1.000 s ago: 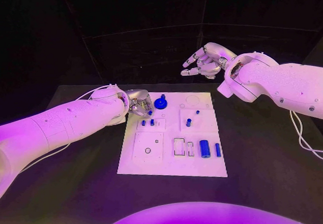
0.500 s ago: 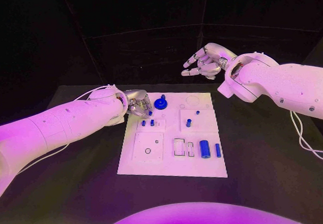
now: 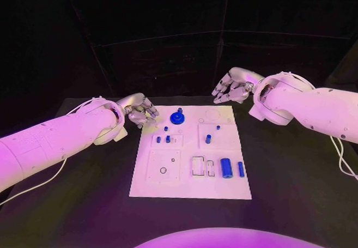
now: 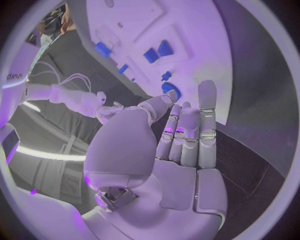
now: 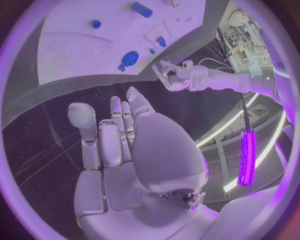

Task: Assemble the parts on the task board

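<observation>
The table was black, and the white board lay in the middle of it. No words could be read on the board or on the arms. Small marks on the board were too tiny to make out.

The left hand was just off the board's far left corner, above the table. Its fingers were bent and close together, and it held nothing. The right hand was past the board's far right corner, apart from the board. Its fingers were bent too, and it held nothing. Neither hand touched a part.

A round blue knob sat near the board's far edge, close to the left hand. Two small blue pegs stood side by side on the left part of the board. Another blue peg stood to their right, with a tiny blue dot just behind it. Nearer the robot, a thick blue tube lay on the board, and a thin blue pin lay just beside it. The slots left of the tube were hard to make out.
</observation>
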{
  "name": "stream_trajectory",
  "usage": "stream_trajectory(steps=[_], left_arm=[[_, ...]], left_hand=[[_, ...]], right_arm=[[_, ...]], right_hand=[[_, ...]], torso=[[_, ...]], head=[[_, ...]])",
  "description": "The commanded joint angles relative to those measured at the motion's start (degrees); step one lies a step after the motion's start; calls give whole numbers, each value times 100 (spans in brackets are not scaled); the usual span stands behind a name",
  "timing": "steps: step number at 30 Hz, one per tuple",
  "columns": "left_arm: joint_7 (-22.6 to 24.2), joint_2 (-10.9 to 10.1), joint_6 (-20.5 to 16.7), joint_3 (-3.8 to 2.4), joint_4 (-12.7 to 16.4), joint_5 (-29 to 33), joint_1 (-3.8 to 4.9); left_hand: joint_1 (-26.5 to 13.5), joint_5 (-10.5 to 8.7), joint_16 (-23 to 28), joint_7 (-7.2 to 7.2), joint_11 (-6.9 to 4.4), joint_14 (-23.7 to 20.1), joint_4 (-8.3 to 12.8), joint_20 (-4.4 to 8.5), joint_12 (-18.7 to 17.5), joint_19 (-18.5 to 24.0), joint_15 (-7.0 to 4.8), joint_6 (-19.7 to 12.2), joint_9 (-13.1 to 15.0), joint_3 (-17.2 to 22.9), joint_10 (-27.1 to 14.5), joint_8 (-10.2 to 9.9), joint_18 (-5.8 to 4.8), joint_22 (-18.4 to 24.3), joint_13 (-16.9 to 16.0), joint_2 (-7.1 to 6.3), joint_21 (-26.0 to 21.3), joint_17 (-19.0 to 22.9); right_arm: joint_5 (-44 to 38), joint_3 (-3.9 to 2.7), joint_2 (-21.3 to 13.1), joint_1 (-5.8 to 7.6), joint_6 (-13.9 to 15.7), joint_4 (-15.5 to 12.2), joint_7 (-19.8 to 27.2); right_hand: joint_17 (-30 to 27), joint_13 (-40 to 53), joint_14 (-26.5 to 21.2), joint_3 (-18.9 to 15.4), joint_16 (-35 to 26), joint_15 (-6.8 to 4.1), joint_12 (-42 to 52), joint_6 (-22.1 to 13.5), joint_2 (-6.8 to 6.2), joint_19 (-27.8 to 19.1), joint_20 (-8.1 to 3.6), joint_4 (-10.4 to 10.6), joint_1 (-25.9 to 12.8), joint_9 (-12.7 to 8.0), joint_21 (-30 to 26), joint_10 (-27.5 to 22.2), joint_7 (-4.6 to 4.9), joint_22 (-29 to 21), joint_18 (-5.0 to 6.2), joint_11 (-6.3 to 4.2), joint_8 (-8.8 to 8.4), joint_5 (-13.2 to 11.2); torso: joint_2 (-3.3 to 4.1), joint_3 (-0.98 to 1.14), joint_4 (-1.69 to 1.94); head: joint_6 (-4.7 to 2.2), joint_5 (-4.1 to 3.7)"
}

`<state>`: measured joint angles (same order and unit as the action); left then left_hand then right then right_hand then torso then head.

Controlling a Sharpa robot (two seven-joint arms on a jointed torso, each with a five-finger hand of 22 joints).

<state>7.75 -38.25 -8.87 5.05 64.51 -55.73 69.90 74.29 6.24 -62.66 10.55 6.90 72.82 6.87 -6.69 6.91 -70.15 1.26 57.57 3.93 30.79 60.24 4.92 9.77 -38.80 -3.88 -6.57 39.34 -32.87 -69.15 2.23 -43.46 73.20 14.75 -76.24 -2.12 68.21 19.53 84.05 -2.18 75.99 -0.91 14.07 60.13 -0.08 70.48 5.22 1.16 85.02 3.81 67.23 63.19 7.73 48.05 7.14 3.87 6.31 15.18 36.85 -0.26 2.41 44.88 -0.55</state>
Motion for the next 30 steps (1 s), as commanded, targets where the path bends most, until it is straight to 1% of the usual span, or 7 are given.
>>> stream_trajectory(steps=[1, 6, 7, 11, 14, 21, 30], left_arm=[[1206, -147, -229, -2, 255, 2870, 11], [1716, -420, 54, 8, 696, 4350, -13], [1785, -470, 93, 9, 778, 4525, -18], [1947, -624, 170, 12, 1008, 4953, -35], [2016, -717, 183, 15, 1121, 5117, -46], [2079, -830, 182, 17, 1234, 5267, -57], [2095, -921, 158, 18, 1347, 5319, -61]], left_hand=[[-5, 11, 250, -15, -40, -234, -47, 1, 164, 130, -11, 63, 10, -15, 185, 42, 72, 68, -38, 95, -117, 407], [-52, 4, 329, -58, -99, -349, -110, 16, 384, 214, -41, 188, 23, -130, 374, 127, 76, 124, -75, 153, -218, 532], [-63, 3, 332, -64, -107, -358, -123, 18, 413, 220, -43, 206, 25, -159, 386, 142, 76, 134, -78, 162, -233, 542], [-68, 3, 335, -79, -121, -373, -136, 24, 467, 226, -51, 233, 25, -210, 402, 169, 76, 154, -82, 181, -263, 564], [-61, 4, 336, -82, -127, -379, -132, 27, 488, 227, -55, 244, 26, -226, 408, 180, 76, 162, -83, 186, -274, 572], [-57, 4, 338, -85, -130, -386, -128, 31, 512, 229, -58, 254, 26, -253, 411, 193, 76, 171, -84, 184, -287, 583], [-61, 3, 341, -82, -130, -395, -130, 32, 532, 231, -58, 256, 24, -281, 407, 200, 75, 181, -83, 182, -302, 594]], right_arm=[[-1395, 1, -34, -139, -170, -82, -106], [-2185, 1, -57, -382, -125, -169, -235], [-2303, 1, -58, -419, -112, -177, -263], [-2574, 1, -59, -511, -96, -192, -352], [-2695, 1, -58, -546, -165, -192, -396], [-2763, 1, -32, -609, -453, -173, -401], [-2763, 0, 34, -686, -563, -79, -396]], right_hand=[[0, -248, 176, 103, -27, 20, -165, 67, -31, 54, 21, -18, 52, -1, 45, 31, 12, 24, 66, 4, -49, -35], [-1, -492, 178, 199, -28, 44, -314, 58, -86, 68, 37, -47, 46, -4, 55, 12, 30, 41, 63, 37, -119, -84], [-6, -540, 178, 216, -31, 52, -343, 54, -100, 70, 44, -51, 40, -5, 55, 2, 39, 42, 62, 47, -133, -92], [-8, -682, 179, 262, -31, 77, -421, 10, -153, 70, 65, -64, 13, -9, 53, -28, 70, 37, 62, 81, -194, -121], [-24, -787, 175, 295, -41, 100, -474, -24, -196, 68, 85, -76, -11, -10, 50, -61, 101, 31, 62, 111, -234, -135], [-48, -964, 167, 339, -56, 137, -551, -84, -263, 53, 122, -94, -66, -9, 31, -135, 140, 1, 68, 157, -265, -151], [-42, -1150, 168, 527, -47, 143, -580, -60, -196, 61, 138, -153, -19, -1, 40, -111, 152, 15, 70, 170, -252, -215]], torso=[[7, -11, -2], [7, -3, 4], [7, -7, 8], [7, -7, 8], [7, 2, 7], [14, -1, 2], [25, 2, 8]], head=[[-45, -106], [-87, -212], [-96, -241], [-100, -267], [-97, -281], [-98, -272], [-85, -289]])
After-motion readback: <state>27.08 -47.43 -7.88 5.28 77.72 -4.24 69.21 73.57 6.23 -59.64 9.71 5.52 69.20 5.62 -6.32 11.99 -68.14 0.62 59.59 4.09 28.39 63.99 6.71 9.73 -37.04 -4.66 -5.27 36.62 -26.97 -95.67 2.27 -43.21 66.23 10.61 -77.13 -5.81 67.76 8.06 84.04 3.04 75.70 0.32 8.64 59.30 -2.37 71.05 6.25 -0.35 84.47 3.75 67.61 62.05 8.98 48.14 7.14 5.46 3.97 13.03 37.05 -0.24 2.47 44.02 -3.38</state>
